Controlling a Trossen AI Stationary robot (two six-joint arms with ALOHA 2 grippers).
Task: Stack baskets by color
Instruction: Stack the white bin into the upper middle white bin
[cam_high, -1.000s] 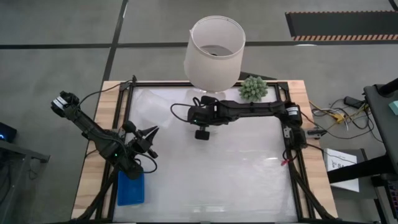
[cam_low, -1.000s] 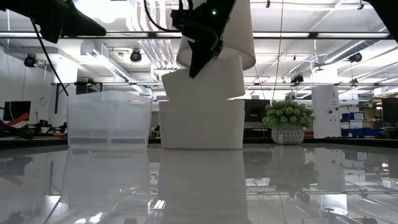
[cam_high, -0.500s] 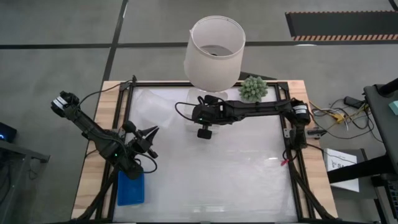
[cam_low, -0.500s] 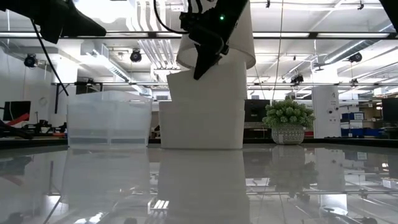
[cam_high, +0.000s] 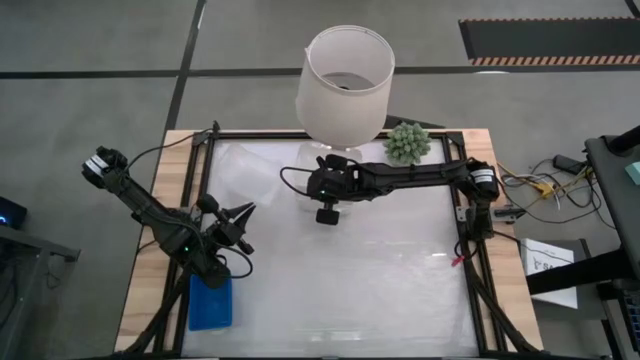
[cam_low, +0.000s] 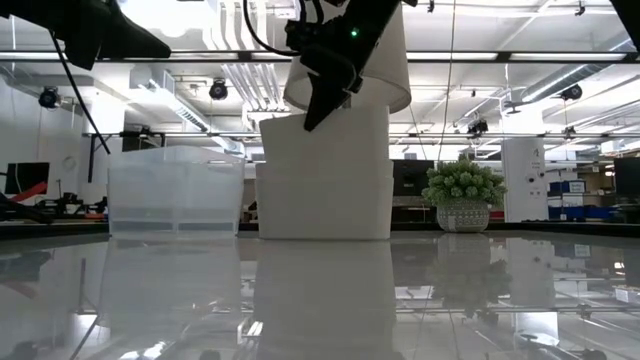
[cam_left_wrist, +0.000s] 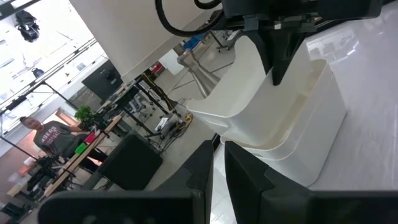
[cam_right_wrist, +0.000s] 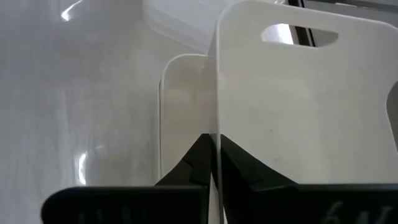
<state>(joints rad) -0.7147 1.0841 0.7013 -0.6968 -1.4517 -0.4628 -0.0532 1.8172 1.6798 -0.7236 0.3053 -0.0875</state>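
Note:
Two white baskets stand nested at the table's far middle. The lower one (cam_low: 325, 200) rests flat on the table, and the upper one (cam_low: 330, 135) sits tilted inside it. My right gripper (cam_low: 322, 100) is shut on the upper basket, coming in from the right. A blue basket (cam_high: 210, 302) lies flat by the near left corner. My left gripper (cam_high: 244, 213) hangs shut and holding nothing over the table's left side, above and beyond the blue basket. My right gripper pinches the upper white basket's thin side wall (cam_right_wrist: 217, 115) at its rim, one finger on each face. The fingers (cam_left_wrist: 280, 59) slant down onto it from above. The basket sits tilted, with its lower part inside the white basket (cam_left_wrist: 305, 137) beneath.
A tall white lampshade (cam_high: 345, 80) stands just behind the baskets, with a green plant (cam_high: 408, 142) to its right. A clear container (cam_low: 175, 190) sits at the far left. Cables lie off the right edge. A person (cam_left_wrist: 50, 134) shows far behind in the room.
My right gripper has come down a little with the upper white basket. The basket was above the lower one's rim and has sunk into it, staying tilted.

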